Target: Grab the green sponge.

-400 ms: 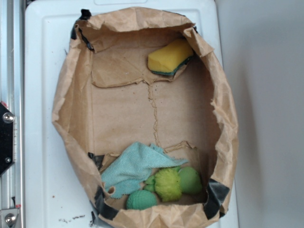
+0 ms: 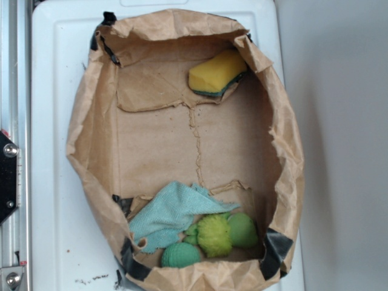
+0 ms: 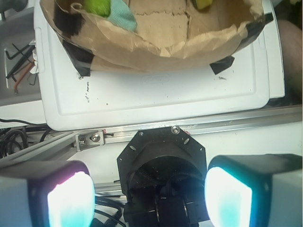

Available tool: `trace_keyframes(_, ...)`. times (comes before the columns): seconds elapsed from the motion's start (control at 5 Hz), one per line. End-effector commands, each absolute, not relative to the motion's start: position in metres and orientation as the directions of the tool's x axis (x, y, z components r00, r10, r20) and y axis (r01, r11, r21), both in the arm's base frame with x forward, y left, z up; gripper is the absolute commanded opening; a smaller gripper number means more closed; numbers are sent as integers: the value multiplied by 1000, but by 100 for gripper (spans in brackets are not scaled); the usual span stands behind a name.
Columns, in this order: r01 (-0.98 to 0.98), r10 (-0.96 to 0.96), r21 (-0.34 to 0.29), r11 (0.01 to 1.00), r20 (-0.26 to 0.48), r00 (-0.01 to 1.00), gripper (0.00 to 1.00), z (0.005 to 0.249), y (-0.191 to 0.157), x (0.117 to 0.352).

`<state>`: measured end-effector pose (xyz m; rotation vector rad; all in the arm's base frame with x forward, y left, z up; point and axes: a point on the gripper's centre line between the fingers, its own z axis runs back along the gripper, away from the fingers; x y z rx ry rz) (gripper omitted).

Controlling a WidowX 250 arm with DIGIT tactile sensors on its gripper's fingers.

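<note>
Your hand point(image 3: 149, 196) hangs wide and empty over the white surface point(image 3: 156, 99), well apart from the sponge point(image 2: 217, 73) lying inside the paper bag point(image 2: 82, 130)

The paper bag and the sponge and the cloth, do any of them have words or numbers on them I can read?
None: no words, numbers or signs can be read in either view.
The paper bag is plain brown.
The sponge shows no label.
The blue cloth shows no tag.
The white tray has only dark specks, not letters.
</note>
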<state>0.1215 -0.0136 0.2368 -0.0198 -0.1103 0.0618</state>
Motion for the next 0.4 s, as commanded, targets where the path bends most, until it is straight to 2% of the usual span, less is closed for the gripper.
trace_keyframes(0.0,-73,68,20,997,191,979,100,206,8,195)
trace_keyframes(0.2,-85,70,54,995,237,969,100,190,25,219)
